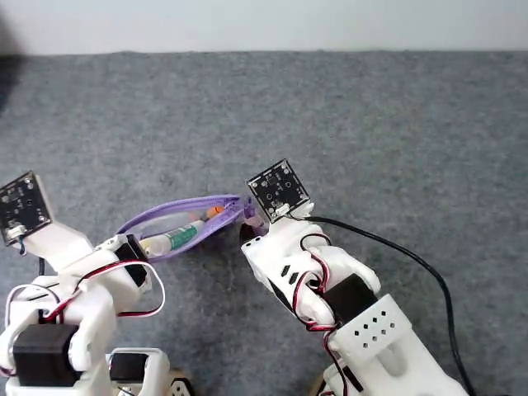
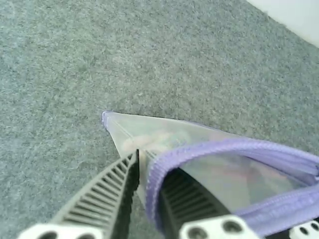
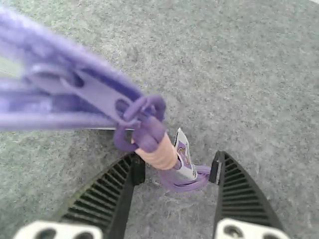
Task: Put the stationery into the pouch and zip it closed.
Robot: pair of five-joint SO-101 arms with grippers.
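Clear plastic pouch [image 1: 177,227] — rough grey carpet [image 1: 396,124]

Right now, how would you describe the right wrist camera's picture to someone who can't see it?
The right gripper, open, frames a purple zipper pull with a peach bead, dangling from the end of a purple pouch. Grey felt table lies beneath.

Left hand [image 2: 145,167] clamped tight, right hand [image 3: 178,162] spread wide.

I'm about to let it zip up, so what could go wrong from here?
The right gripper is open around the zipper pull; it may close on the dangling tag alone. The left gripper pinches only the pouch edge, so a tug might slip it.
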